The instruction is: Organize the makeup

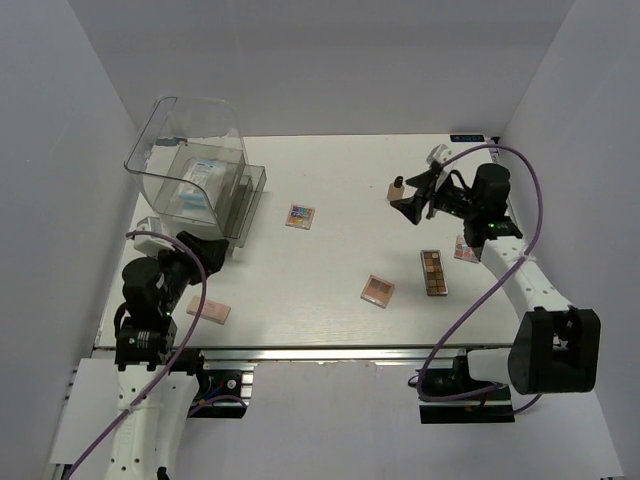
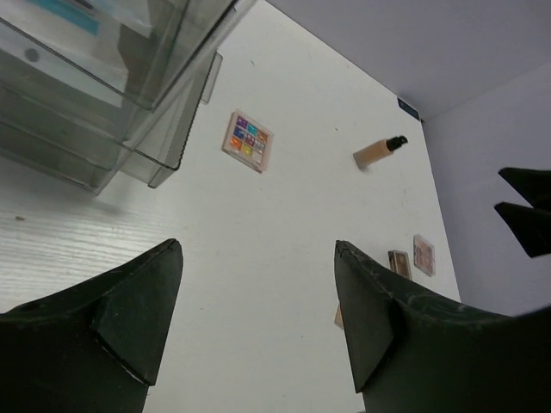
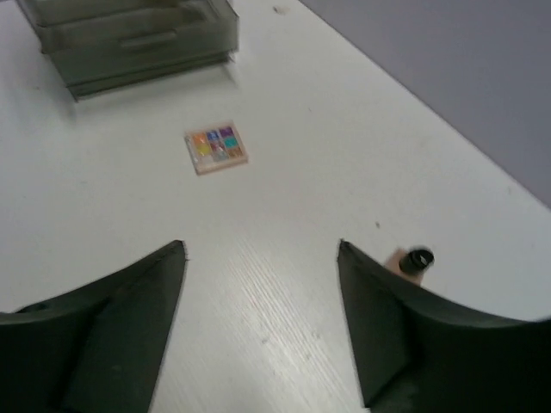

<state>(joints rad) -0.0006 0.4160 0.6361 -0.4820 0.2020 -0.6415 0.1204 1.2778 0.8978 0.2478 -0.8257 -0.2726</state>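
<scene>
The makeup lies scattered on the white table. A colourful square palette [image 1: 300, 216] [image 2: 248, 141] [image 3: 216, 148] sits near the middle. A beige bottle [image 1: 397, 189] [image 2: 379, 152] [image 3: 411, 261] with a dark cap lies just beyond the right finger of my right gripper [image 1: 412, 195] [image 3: 262, 249], which is open and holds nothing. A long palette [image 1: 434, 272], a peach compact [image 1: 377, 291] and another compact [image 1: 210, 310] lie nearer the front. A white-blue packet [image 1: 195, 190] rests inside the clear bin [image 1: 165, 150]. My left gripper [image 1: 212, 252] [image 2: 257, 249] is open and empty over bare table.
A smoky clear drawer organizer [image 1: 248, 200] [image 2: 129, 103] [image 3: 138, 34] stands against the bin at the back left. A small pinkish palette [image 1: 465, 250] [image 2: 424, 255] is partly hidden under the right arm. White walls close in both sides.
</scene>
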